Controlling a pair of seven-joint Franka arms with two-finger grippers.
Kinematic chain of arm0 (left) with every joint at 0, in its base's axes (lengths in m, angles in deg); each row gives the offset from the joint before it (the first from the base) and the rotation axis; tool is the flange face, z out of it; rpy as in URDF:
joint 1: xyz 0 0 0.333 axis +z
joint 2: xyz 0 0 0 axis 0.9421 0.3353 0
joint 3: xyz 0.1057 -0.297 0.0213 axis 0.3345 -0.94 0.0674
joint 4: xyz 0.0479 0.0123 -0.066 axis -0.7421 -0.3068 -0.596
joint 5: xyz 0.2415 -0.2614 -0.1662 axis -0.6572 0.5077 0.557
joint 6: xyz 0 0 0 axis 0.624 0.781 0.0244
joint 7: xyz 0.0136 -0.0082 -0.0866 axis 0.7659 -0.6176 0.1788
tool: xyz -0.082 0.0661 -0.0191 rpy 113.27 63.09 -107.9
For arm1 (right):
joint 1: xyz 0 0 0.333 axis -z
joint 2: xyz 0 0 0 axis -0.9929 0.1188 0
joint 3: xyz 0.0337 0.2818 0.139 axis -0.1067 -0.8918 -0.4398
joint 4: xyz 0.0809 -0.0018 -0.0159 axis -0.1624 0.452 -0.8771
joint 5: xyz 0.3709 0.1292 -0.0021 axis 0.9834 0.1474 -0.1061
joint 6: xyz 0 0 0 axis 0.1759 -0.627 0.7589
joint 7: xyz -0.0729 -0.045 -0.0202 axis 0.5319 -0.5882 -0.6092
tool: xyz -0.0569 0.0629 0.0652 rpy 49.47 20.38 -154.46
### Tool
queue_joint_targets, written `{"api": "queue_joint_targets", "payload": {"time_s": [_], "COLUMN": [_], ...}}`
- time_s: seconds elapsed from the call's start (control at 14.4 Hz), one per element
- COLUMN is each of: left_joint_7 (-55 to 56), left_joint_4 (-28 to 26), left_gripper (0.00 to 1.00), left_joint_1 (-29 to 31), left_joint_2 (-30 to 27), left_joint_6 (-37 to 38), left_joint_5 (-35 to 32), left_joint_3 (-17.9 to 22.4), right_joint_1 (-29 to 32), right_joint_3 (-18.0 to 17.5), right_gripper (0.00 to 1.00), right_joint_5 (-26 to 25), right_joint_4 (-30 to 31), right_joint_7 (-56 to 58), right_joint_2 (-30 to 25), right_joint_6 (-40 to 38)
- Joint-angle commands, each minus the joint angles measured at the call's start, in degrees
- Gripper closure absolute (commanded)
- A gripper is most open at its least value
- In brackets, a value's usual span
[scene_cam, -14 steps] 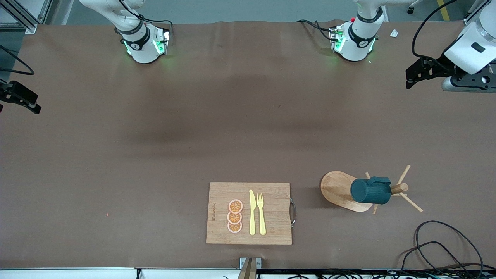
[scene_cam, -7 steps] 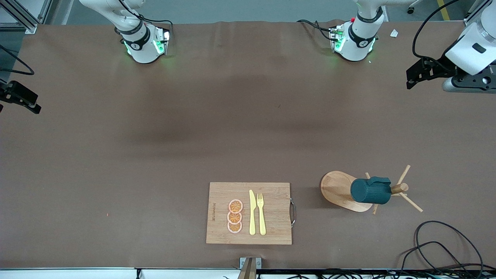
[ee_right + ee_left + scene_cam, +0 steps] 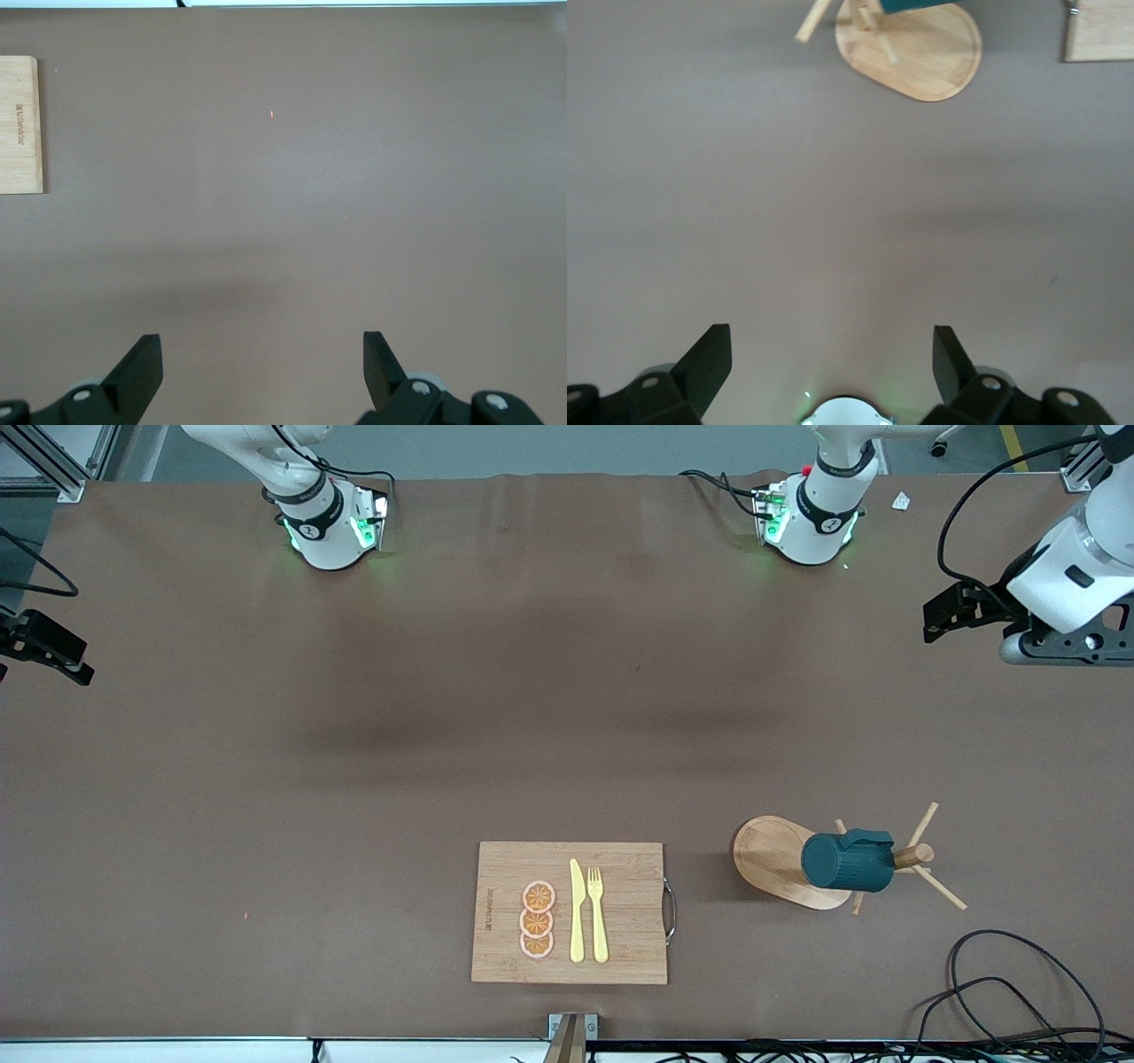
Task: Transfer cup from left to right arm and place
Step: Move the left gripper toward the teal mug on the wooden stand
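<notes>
The brown table (image 3: 354, 779) fills nearly the whole front view. At its upper right edge the left arm hangs over bare table, and in the left wrist view the left gripper (image 3: 833, 372) has its fingers spread wide with nothing between them. The right gripper (image 3: 263, 372) is likewise spread and empty over bare table (its arm waits at the far left edge of the front view). Lower centre lies a wooden cutting board (image 3: 505, 859) carrying three orange slices (image 3: 537, 919), a yellow knife (image 3: 577, 911) and a yellow fork (image 3: 598, 912). Lower right stands a wooden peg rack (image 3: 775, 859), and the cup (image 3: 846, 861), dark teal, hangs sideways on it.
</notes>
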Motion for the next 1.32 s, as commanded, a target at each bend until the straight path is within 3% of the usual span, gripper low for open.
{"api": "queue_joint_targets", "payload": {"time_s": [0.0,0.14,0.42,0.69,0.97,1.25], "left_joint_7": [8.2,16.4,28.6,46.9,66.8,79.9], "left_joint_4": [0.7,0.8,0.9,0.2,-2.0,-8.9], "left_gripper": [0.00,0.00,0.00,0.00,0.00,0.00], "left_joint_1": [3.1,4.4,10.7,9.7,7.8,7.8], "left_joint_2": [1.8,2.7,6.3,9.3,11.9,12.6], "left_joint_6": [-0.5,-3.0,-9.5,-18.1,-30.8,-45.9], "left_joint_5": [0.9,2.6,15.0,16.1,16.9,16.9], "left_joint_3": [0.0,0.0,0.0,-1.0,-4.7,-7.7], "right_joint_1": [0.1,0.1,0.0,-0.1,-0.2,-0.2], "right_joint_3": [-0.1,-0.1,-0.1,-0.2,-0.2,-0.2], "right_gripper": [0.00,0.00,0.00,0.00,0.00,0.00], "right_joint_5": [-0.7,-0.8,-0.8,-0.8,-0.8,-0.8], "right_joint_4": [1.5,1.5,1.5,1.5,1.5,1.5], "right_joint_7": [0.7,0.7,0.7,0.7,0.7,0.7], "right_joint_2": [-1.4,-1.4,-1.4,-1.4,-1.3,-1.3], "right_joint_6": [0.5,0.5,0.7,0.8,1.0,1.0]}}
